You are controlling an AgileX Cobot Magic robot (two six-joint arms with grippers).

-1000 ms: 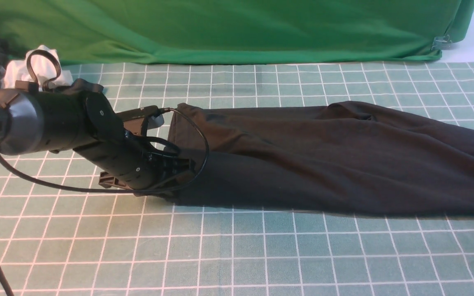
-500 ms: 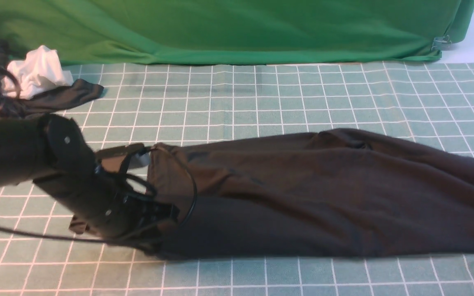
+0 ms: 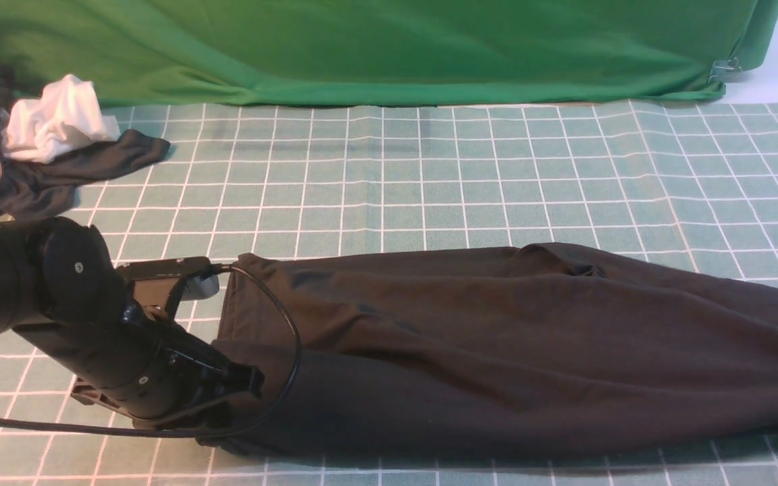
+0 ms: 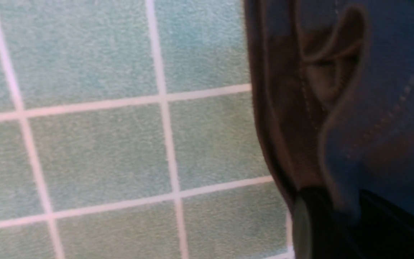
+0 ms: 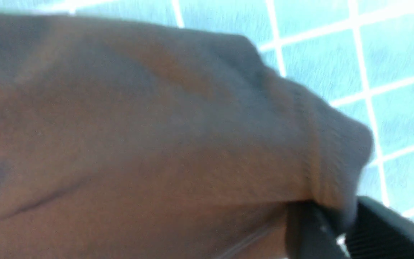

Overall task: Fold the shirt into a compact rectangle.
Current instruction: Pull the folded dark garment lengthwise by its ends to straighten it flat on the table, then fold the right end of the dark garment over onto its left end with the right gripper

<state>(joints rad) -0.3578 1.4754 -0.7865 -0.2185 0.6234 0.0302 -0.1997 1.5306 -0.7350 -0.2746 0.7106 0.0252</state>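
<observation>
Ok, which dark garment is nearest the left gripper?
The large black shirt stretched across the near mat; the smaller dark garment lies far back by the white cloth.

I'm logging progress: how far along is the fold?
Done: the black cotton shirt lies as one long narrow band on the green grid mat. In hand: the left pincer and right pincer each pinch an edge. Left: crosswise folds into a compact rectangle.

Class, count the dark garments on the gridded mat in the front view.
2. The shirt stretches across the near mat; a smaller dark garment lies at the far left, partly under a white cloth. Others may lie out of frame.
</observation>
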